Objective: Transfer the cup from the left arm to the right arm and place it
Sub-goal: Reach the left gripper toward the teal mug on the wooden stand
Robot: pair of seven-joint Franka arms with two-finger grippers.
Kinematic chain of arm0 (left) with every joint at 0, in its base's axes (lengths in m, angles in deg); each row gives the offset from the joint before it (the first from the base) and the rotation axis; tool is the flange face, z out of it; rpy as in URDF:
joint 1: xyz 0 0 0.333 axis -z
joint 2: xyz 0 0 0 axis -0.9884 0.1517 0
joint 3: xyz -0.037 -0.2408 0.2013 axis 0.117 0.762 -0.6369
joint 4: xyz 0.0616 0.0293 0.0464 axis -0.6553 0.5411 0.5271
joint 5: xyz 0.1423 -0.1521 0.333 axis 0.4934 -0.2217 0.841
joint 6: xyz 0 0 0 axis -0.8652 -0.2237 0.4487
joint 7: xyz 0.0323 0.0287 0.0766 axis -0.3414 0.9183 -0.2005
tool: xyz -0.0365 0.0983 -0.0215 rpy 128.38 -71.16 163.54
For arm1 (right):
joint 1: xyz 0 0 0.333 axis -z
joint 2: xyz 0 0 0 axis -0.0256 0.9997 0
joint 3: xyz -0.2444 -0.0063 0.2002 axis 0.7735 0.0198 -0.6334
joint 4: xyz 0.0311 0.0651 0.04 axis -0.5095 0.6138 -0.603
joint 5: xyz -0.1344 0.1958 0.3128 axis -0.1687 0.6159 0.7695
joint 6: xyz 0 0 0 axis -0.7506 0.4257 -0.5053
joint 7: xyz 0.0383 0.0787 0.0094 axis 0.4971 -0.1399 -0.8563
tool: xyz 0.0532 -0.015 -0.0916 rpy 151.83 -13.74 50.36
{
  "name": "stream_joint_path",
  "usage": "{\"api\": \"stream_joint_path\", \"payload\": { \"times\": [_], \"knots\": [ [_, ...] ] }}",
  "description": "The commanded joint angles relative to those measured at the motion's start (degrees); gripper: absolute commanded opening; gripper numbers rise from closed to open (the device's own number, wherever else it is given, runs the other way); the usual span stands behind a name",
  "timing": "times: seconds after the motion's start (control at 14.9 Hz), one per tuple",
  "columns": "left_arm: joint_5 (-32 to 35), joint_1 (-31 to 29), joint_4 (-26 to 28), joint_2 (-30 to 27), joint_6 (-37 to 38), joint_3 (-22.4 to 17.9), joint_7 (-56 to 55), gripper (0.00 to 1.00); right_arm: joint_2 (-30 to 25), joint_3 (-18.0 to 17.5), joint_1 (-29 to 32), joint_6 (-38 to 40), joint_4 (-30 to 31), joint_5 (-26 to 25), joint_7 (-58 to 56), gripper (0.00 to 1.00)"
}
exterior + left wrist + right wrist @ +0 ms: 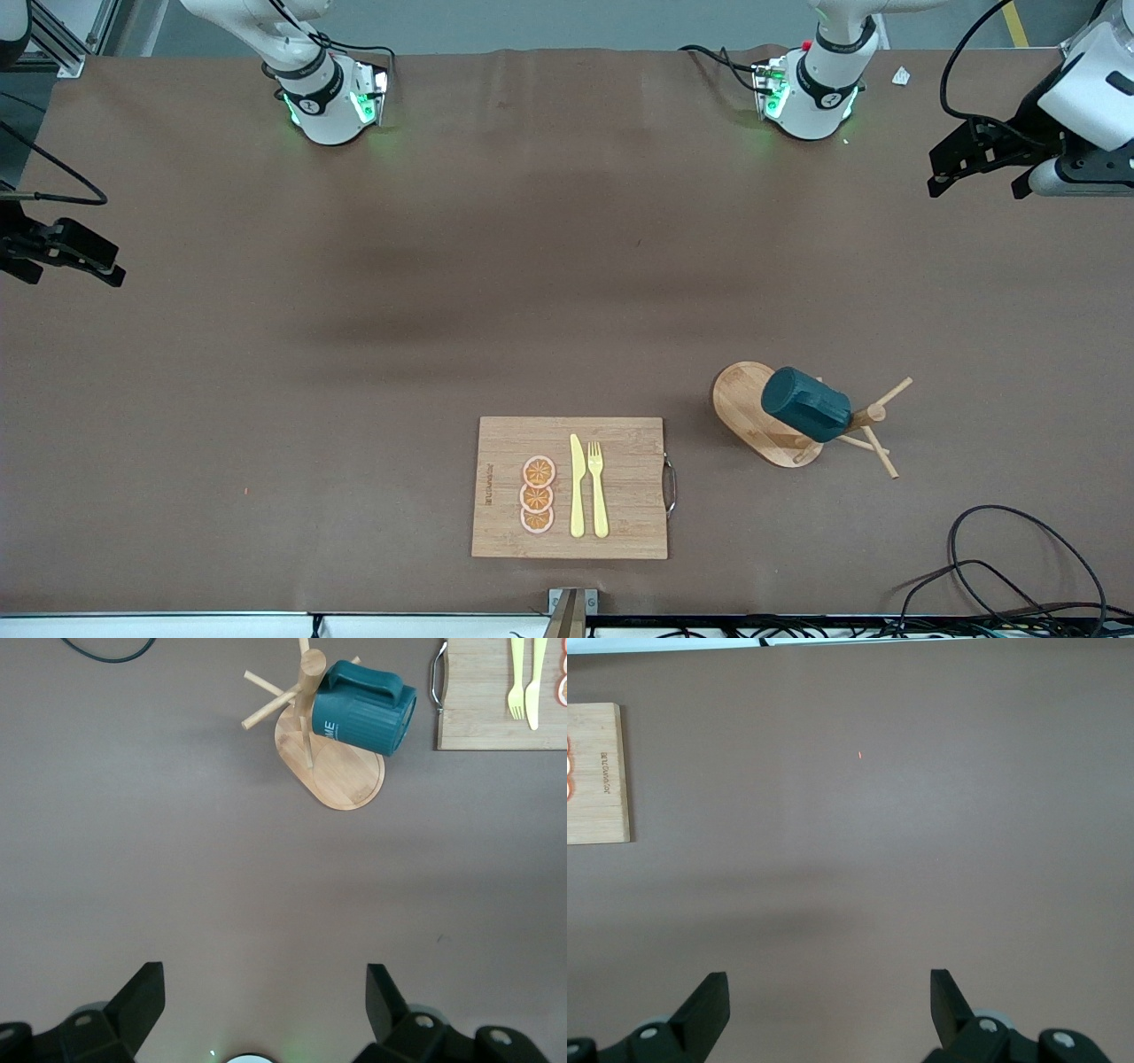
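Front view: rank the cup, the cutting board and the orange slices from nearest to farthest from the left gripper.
The left gripper is open, up at the left arm's end of the table.
1. The cup, hanging on the wooden peg rack, toward the left arm's end.
2. The cutting board, mid-table, nearest the front camera.
3. The orange slices, on the board's part toward the right arm's end.

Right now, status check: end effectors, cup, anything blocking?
Left end effector open, right end effector open, both over bare table. Cup hangs on the wooden peg rack, untouched. Nothing in the way.
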Motion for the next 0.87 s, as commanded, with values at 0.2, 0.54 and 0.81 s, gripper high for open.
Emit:
{"api": "stream_joint_path", "payload": {
  "times": [0.2, 0.54, 0.81],
  "knots": [
    [0.59, 0.16, -0.98, 1.43, 0.76, 0.39, -3.84, 1.00, -1.52, 0.13, -0.48, -0.23, 1.01, 0.44, 0.76, 1.00],
    [-0.29, -0.02, 1.90, 3.72, -6.69, 0.56, -14.35, 1.00, -1.52, 0.13, -0.48, -0.23, 1.01, 0.44, 0.76, 1.00],
    [-1.86, -0.01, 6.49, 7.13, -16.63, 0.65, -24.56, 1.00, -1.52, 0.13, -0.48, -0.23, 1.01, 0.44, 0.76, 1.00]
  ]
}}
